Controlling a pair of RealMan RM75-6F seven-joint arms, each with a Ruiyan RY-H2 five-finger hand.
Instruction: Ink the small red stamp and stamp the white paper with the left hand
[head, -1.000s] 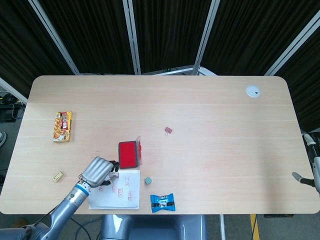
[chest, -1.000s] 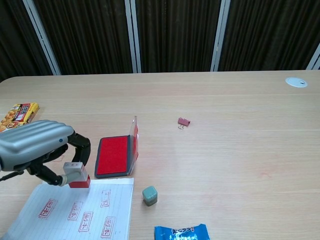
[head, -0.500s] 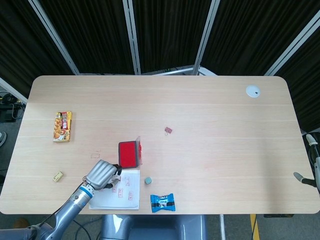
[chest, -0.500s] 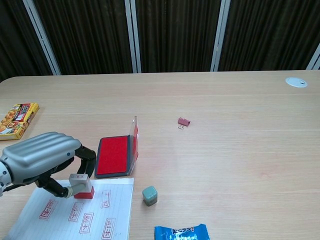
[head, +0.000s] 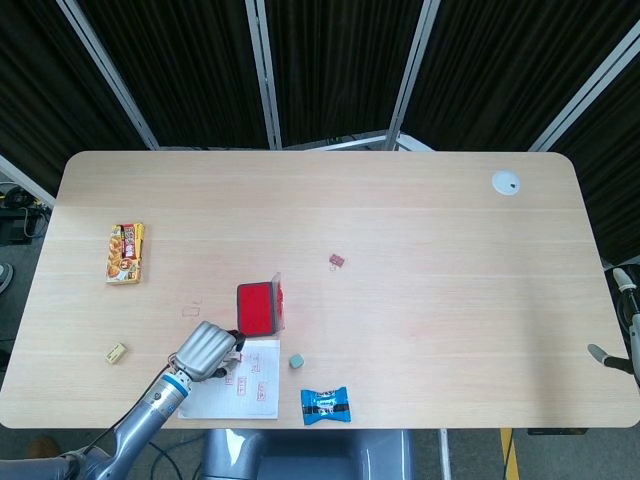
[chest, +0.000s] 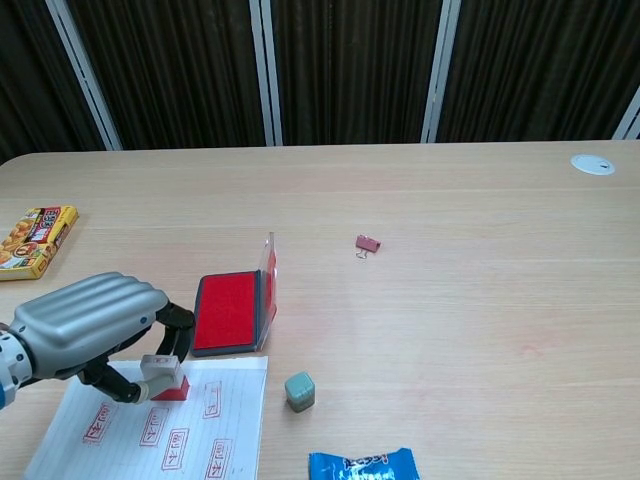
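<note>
Where robot hand (chest: 85, 330) grips it, small stamp (chest: 166, 377) shows red base.

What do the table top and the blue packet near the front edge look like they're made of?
The table looks like pale wood or wood-look laminate with a matte finish: straight grain lines run along it and there is little glare. The blue packet looks like thin plastic film, glossy, with a crimped, jagged end seal and creases catching light.

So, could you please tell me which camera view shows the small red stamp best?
The chest view: the small red stamp appears close up, pinched by the left hand on the white paper. In the head view the left hand covers it, so it is barely visible.
</note>
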